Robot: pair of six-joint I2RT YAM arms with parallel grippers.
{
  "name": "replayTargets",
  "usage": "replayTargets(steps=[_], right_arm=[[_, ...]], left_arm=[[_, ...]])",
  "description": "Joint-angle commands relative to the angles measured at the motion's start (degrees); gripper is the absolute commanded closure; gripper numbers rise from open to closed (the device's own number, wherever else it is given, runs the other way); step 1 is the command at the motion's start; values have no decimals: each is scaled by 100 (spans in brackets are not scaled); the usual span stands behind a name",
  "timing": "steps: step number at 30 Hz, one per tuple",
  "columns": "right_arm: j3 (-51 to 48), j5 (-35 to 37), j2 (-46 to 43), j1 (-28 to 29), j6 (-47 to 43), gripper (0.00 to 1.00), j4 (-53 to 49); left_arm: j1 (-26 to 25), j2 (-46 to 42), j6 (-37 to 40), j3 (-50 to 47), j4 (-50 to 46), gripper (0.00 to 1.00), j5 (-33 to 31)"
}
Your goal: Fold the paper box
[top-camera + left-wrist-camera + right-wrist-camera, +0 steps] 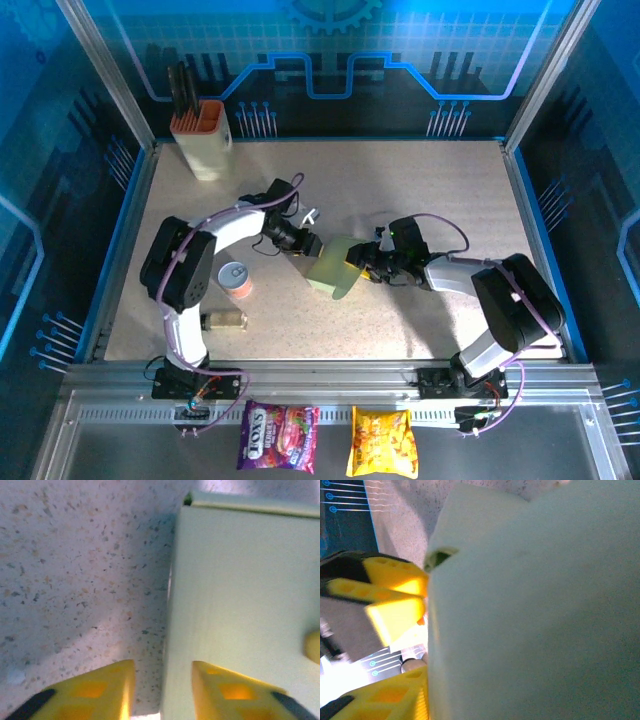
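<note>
As far as I can judge from overhead, progress: the paper box (335, 270) is part-formed at mid-table, its panels standing up but not closed.
Remaining: I reckon the rounded flap and the ends need tucking.
Left gripper (162, 672): at the box's 10 o'clock, fingers apart astride a panel edge.
Right gripper (364, 262): at its 3 o'clock; I cannot tell whether it clamps.
Writing: "FOX'S" on the purple bag (278, 437) at 6 o'clock; the yellow bag (383, 442) is unreadable.

Robot lab cell, aluminium frame (101, 60), blue panels (330, 40)
</note>
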Motion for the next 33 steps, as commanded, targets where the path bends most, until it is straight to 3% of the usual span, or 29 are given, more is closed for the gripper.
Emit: replayTargets(steps=[1,6,10,16,21,33], right_arm=[[182,177,-233,66,-51,51,-609],[341,295,-505,-20,114,56,-1153],[579,470,-778,-151,356,55,-1908],[1068,1077,-1259,-194,601,53,-3212],[1157,1438,-1495,-219,1068,55,-3704],[1250,1542,-1528,-165,1422,57,-3878]], left_arm=[[-34,-937,140,-339,652,56,-54],[-350,-1993,544,-1200,1866,46,-60],[-794,-2608,1301,-1925,2848,41,-61],[-1389,-3184,2201,-3024,4255,21,-337],[-1788,-3188,2216,-3620,5244,18,-708],[-3034,-1920,2703,-4128,7534,15,-3116]])
